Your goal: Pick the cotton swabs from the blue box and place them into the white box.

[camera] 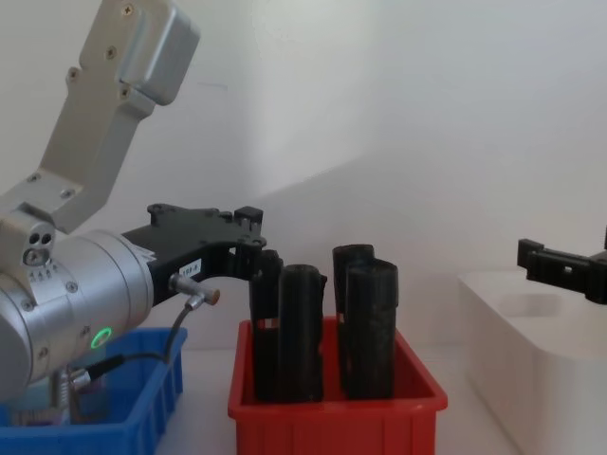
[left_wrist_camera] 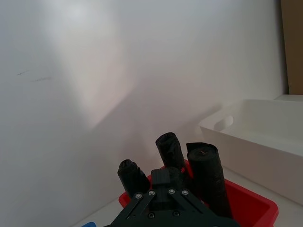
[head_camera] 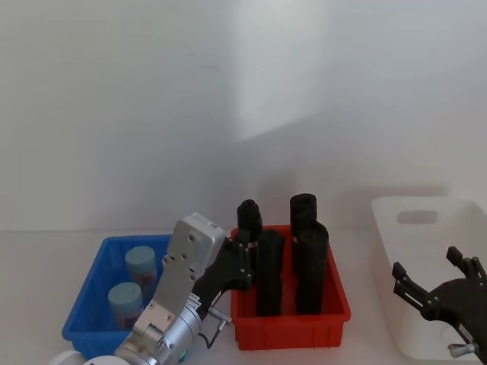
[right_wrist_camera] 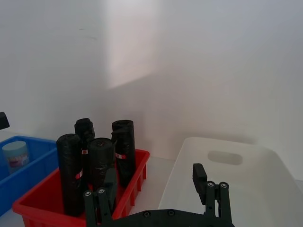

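Observation:
Two cotton swabs tubs point(head_camera: 141, 263) point(head_camera: 124, 301) with pale blue lids stand in the blue box point(head_camera: 85, 293) at the left; one tub point(right_wrist_camera: 14, 153) also shows in the right wrist view. My left gripper point(head_camera: 242, 243) is shut and empty. It hangs just right of the blue box, over the red bin's left rim, and in the chest view point(camera: 250, 237) it sits above the bin. At the right stands the white box point(head_camera: 396, 251). My right gripper point(head_camera: 428, 266) hovers open over its front part, with nothing between its fingers point(right_wrist_camera: 199, 175).
A red bin point(head_camera: 289, 327) with several tall black rolls point(head_camera: 310, 262) stands between the blue box and the white box. A plain white wall rises behind the table.

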